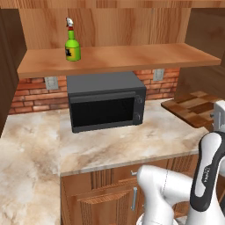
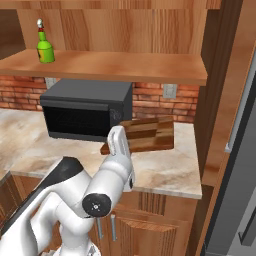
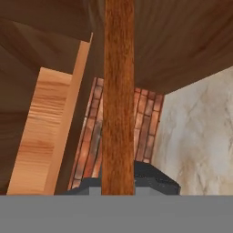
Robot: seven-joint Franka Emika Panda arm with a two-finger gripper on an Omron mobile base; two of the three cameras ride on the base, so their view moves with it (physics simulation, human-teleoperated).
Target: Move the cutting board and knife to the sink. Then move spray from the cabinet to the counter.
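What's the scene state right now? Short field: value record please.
spray: upright on the cabinet shelf board, left end
cutting board: lifted off the counter, right of the microwave, edge-on in the hand view
gripper: shut on cutting board
knife: cannot tell

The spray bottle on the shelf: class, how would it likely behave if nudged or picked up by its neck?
The spray stands upright on the shelf, tall and narrow over a small base, so a sideways nudge would probably tip it. Its round body suggests it would then roll. The smooth green surface looks glossy, so it may slip unless gripped firmly at the narrow neck.
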